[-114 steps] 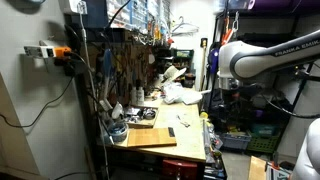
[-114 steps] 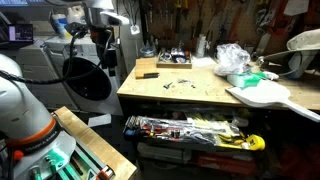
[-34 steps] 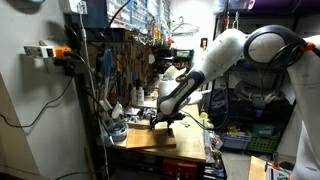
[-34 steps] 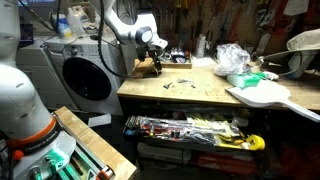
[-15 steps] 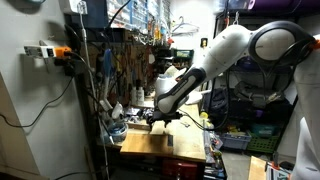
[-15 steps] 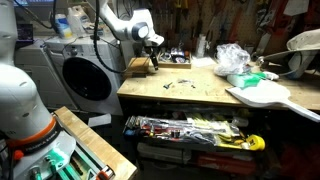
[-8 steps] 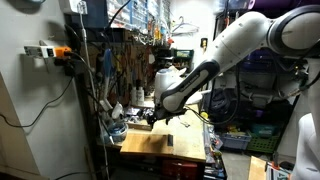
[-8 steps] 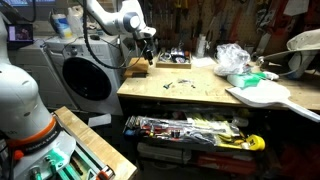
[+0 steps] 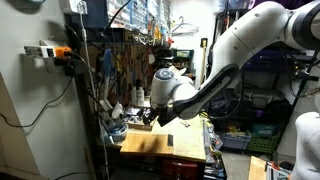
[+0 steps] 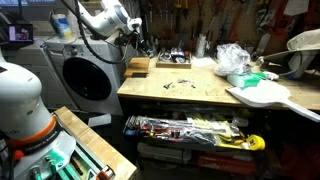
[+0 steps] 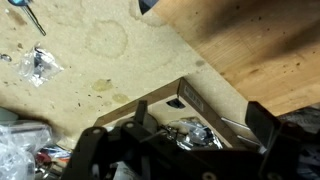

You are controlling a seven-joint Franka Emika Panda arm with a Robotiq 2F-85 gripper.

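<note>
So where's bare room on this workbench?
Bare wood along the front edge of the workbench, between the small parts and the white board. Crowded at the back: open box, wooden block, plastic bag.

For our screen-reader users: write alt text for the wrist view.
The open gripper hangs over a small open box holding shiny metal parts, on a stained workbench. A pale wooden board lies to the upper right; a small clear bag of parts sits at the left.

Workshop, hand tools [image 9: 124, 62] hung on wall, cluttered wooden workbench [image 10: 196, 96]
</note>
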